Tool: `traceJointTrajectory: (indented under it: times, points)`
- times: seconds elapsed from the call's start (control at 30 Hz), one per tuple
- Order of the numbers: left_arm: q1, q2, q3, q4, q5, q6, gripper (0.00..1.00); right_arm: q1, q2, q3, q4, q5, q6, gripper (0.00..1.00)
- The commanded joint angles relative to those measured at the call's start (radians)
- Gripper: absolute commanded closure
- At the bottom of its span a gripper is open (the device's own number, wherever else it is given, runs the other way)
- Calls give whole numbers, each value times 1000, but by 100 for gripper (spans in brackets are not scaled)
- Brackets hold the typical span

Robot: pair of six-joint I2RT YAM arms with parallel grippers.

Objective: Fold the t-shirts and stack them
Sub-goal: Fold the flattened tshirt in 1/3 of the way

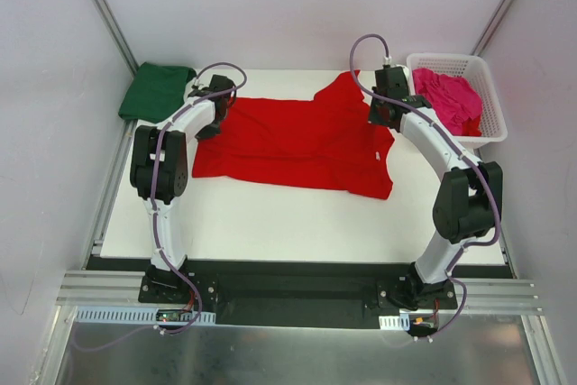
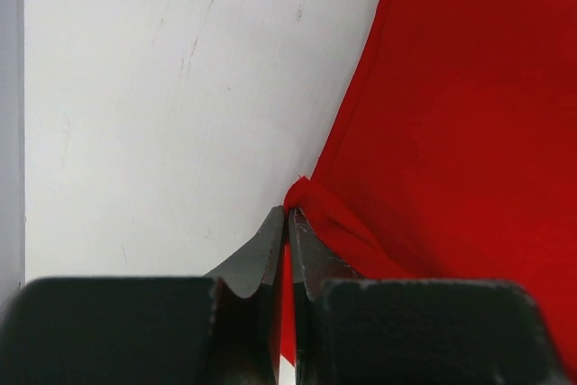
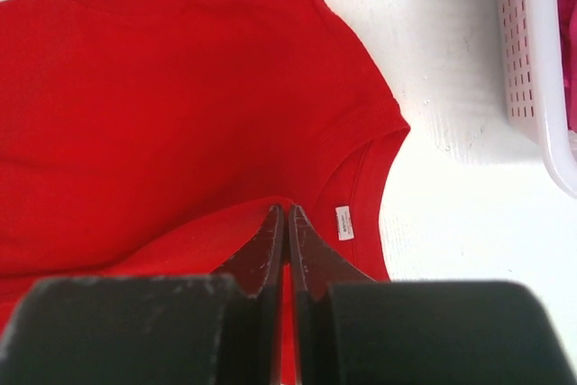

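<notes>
From above, the red t-shirt (image 1: 297, 142) lies spread on the white surface (image 1: 270, 223). Its long axis runs left to right, hem to the left, collar to the right, one sleeve pointing to the far edge. The green t-shirt (image 1: 155, 89) sits at the far left corner, and the pink t-shirt (image 1: 448, 98) is in the basket (image 1: 491, 128). The left fingers (image 1: 207, 128) meet the hem edge and the right fingers (image 1: 380, 118) are near the collar.

In the left wrist view, the fingers are pressed together, pinching a raised fold of the red hem.

In the right wrist view, the fingers are likewise pressed together with red cloth between them, just beside the collar label (image 3: 343, 222).
</notes>
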State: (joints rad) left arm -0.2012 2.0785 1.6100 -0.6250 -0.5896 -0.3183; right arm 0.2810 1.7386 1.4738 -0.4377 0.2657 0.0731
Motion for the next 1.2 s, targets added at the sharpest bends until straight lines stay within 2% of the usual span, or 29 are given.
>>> traceJointTrajectory:
  times: [0.0, 0.17, 0.2, 0.23, 0.27, 0.3, 0.33, 0.4, 0.43, 0.5, 0.67, 0.9, 1.17]
  points:
    - [6, 12, 48, 5, -47, 25, 100, -11, 2, 57, 33, 20, -13, 98]
    - [6, 17, 48, 4, -47, 25, 100, -19, 6, 59, 33, 26, -13, 98]
    - [6, 15, 47, 4, -50, 24, 100, -20, 6, 59, 31, 26, -15, 97]
    - [6, 15, 44, 2, -50, 22, 93, -20, 6, 59, 31, 24, -15, 87]
    - [6, 12, 44, 4, -56, 21, 83, -22, 6, 59, 30, 24, -16, 80]
    - [6, 8, 39, 4, -59, 22, 59, -23, 4, 59, 28, 26, -18, 72]
    - [6, 3, 37, 4, -64, 18, 49, -25, 1, 57, 28, 27, -19, 55]
    - [6, -8, 30, 2, -76, 18, 21, -23, -7, 59, 22, 36, -24, 42]
    - [6, -18, 27, 2, -81, 18, 1, -23, -10, 57, 21, 43, -25, 34]
    - [6, -43, 16, 4, -96, 15, 1, -23, -27, 53, 14, 53, -29, 30]
    - [5, -133, -48, 4, -66, -10, 1, -22, -91, 19, 4, 29, -15, 28]
    - [-61, -300, -176, 18, -41, -41, 1, -17, -232, -134, -3, -23, 14, 26]
    - [-142, -388, -242, 28, -44, -57, 1, 21, -347, -317, -9, -88, 51, 26]
